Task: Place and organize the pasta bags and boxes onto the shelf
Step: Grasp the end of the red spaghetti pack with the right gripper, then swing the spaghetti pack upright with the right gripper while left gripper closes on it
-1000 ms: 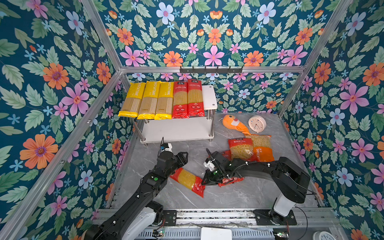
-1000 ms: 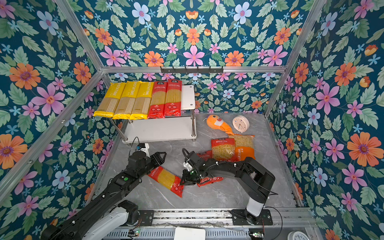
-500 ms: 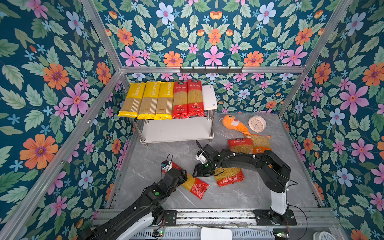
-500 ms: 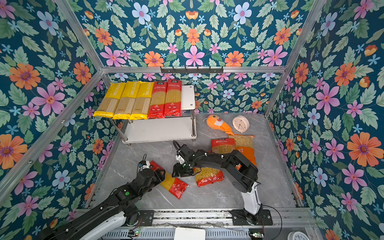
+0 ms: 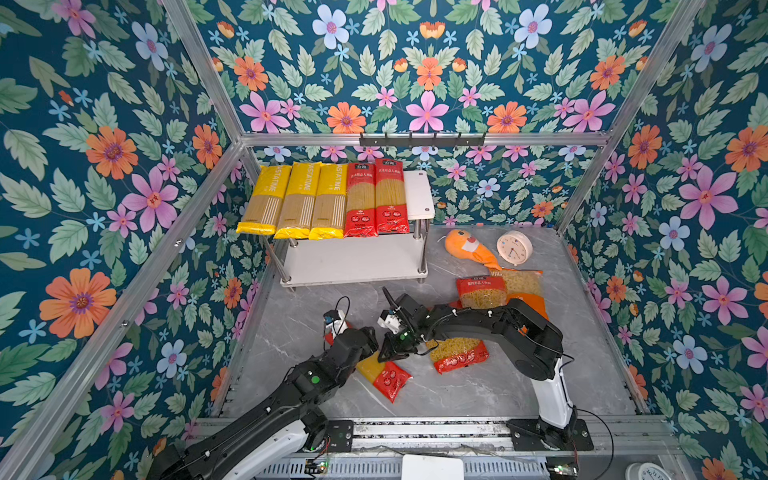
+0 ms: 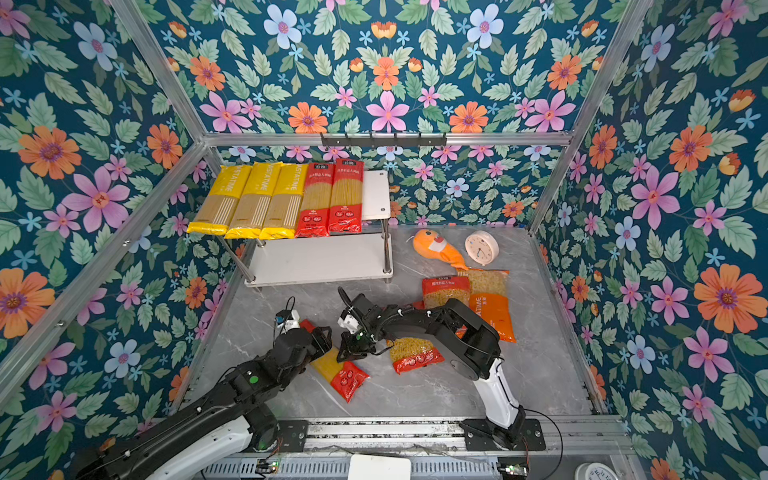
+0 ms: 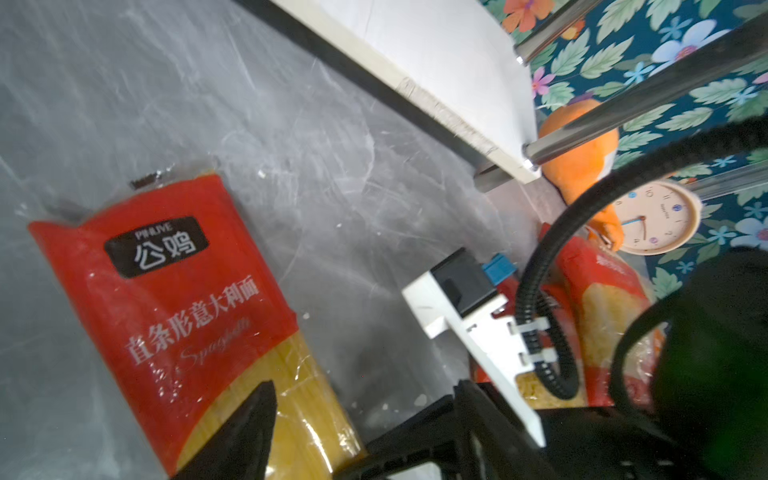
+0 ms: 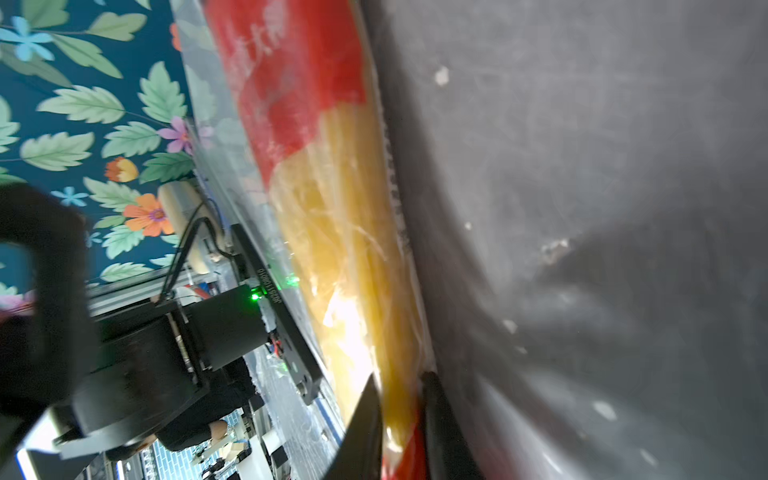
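On the grey table in front of the shelf (image 5: 418, 192), a red spaghetti pack (image 5: 386, 375) lies slanted between both arms. The right gripper (image 8: 399, 388) has its fingers nearly together and pinches the long edge of this pack. The left gripper (image 7: 365, 399) stands wide apart, with one finger over the pack, and holds nothing. Three yellow PASTATIME packs (image 5: 299, 199) and two red packs (image 5: 361, 195) lie side by side on the top board.

An orange plush fish (image 5: 465, 249) lies just beside a round clock (image 5: 514, 248) on the grey tabletop (image 5: 478, 395).
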